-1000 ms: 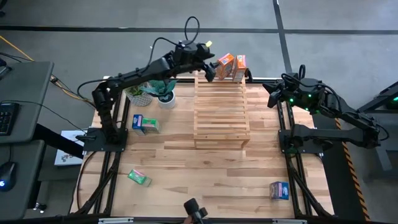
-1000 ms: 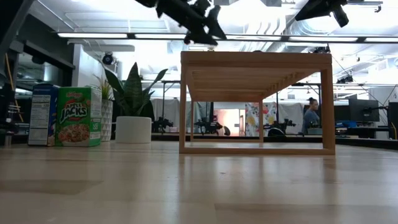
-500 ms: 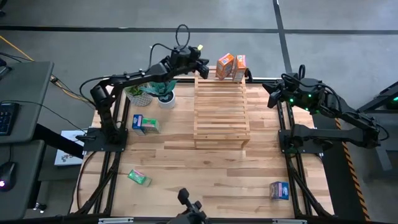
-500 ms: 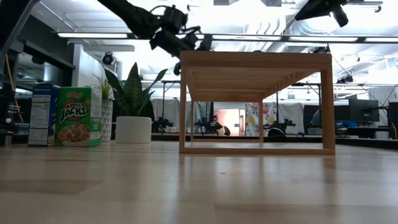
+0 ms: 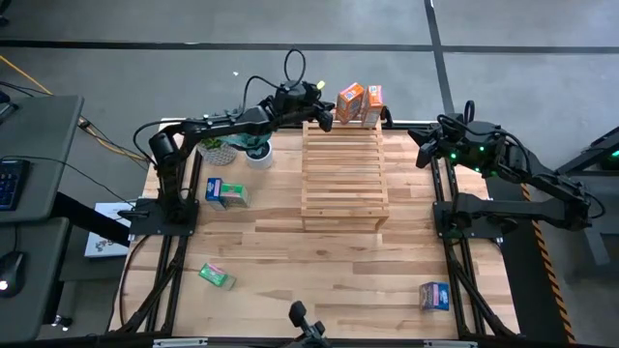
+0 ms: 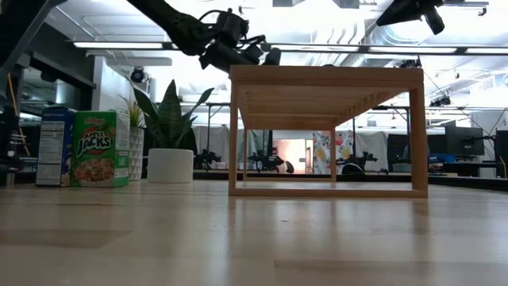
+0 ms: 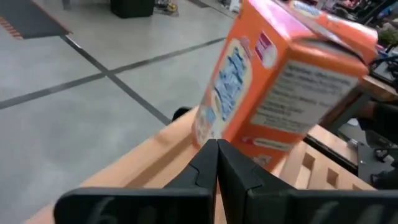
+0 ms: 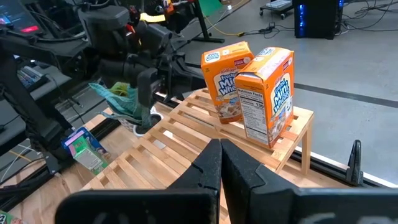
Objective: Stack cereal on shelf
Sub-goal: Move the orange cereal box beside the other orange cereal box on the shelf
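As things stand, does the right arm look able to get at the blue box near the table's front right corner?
Probably yes. The blue box lies alone on open tabletop on the right arm's side, with nothing around it. The right gripper is shut and parked beside the shelf, so it would need to open first.

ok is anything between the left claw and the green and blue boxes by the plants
Yes. The left claw, shut and empty, hovers at the shelf's far left corner beside the orange boxes. The potted plants stand between it and the green and blue boxes.
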`<action>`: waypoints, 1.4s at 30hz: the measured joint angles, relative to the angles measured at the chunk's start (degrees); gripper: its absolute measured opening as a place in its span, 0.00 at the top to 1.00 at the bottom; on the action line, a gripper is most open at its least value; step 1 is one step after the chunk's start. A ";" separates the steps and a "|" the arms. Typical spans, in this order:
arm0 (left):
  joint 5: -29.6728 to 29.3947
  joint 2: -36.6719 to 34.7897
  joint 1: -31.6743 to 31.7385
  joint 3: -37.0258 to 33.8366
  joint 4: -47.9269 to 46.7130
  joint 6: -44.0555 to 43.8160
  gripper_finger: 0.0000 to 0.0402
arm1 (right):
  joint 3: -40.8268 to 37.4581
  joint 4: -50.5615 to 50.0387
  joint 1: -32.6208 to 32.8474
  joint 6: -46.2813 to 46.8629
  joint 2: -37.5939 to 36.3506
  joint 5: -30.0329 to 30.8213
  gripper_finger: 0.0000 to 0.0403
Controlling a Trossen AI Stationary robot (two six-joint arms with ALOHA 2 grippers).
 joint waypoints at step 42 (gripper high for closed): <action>-10.10 2.86 -2.14 2.27 2.57 0.02 1.00 | 0.00 0.02 -0.01 0.07 -0.02 -0.66 1.00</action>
